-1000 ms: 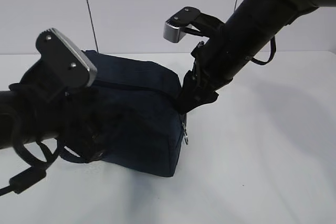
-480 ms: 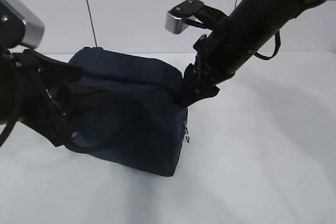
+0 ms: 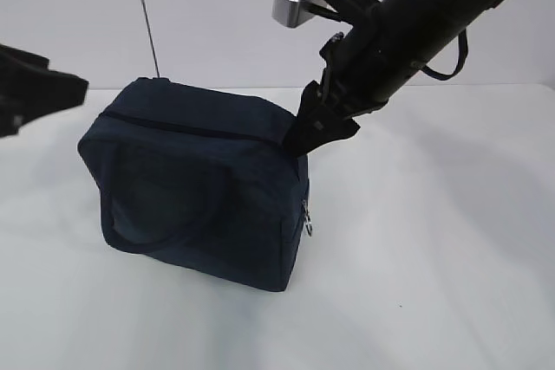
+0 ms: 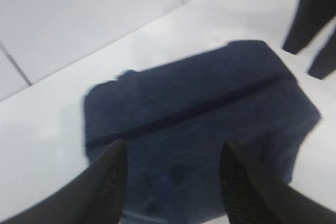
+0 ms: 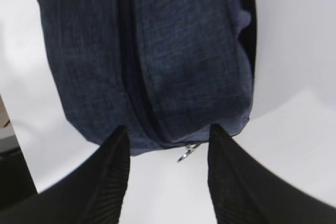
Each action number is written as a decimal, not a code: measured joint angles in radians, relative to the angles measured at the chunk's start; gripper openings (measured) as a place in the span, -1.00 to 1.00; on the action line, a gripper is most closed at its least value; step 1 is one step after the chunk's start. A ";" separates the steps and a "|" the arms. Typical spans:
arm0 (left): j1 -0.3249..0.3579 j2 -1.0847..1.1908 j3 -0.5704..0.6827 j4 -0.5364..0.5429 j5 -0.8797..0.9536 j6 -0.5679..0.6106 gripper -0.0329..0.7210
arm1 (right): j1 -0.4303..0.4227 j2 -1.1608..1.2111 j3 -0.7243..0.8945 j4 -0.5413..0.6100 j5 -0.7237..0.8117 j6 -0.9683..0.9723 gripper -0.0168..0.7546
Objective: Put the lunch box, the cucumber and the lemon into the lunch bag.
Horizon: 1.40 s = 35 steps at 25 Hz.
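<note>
The lunch bag [image 3: 199, 197] stands upright on the white counter [image 3: 434, 257], zipper run closed along its top, ring pull [image 5: 185, 154] hanging at the end nearest the right claw [image 5: 167, 182]. That claw sits just above the corner, fingers parted and empty, probably positioned to reach the pull. The left claw [image 4: 173, 182] hovers off to the left of the bag, likewise parted, holding nothing. The navy fabric looks soft.

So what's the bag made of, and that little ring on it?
The bag looks like dark navy woven cloth with a matte finish: the right wrist view shows a fine weave texture. The ring looks like shiny silvery metal, though it's too small to be sure.
</note>
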 joint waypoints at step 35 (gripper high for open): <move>0.312 0.127 -0.307 0.087 0.568 0.051 0.12 | -0.089 -0.452 0.070 -0.712 -0.153 0.791 0.01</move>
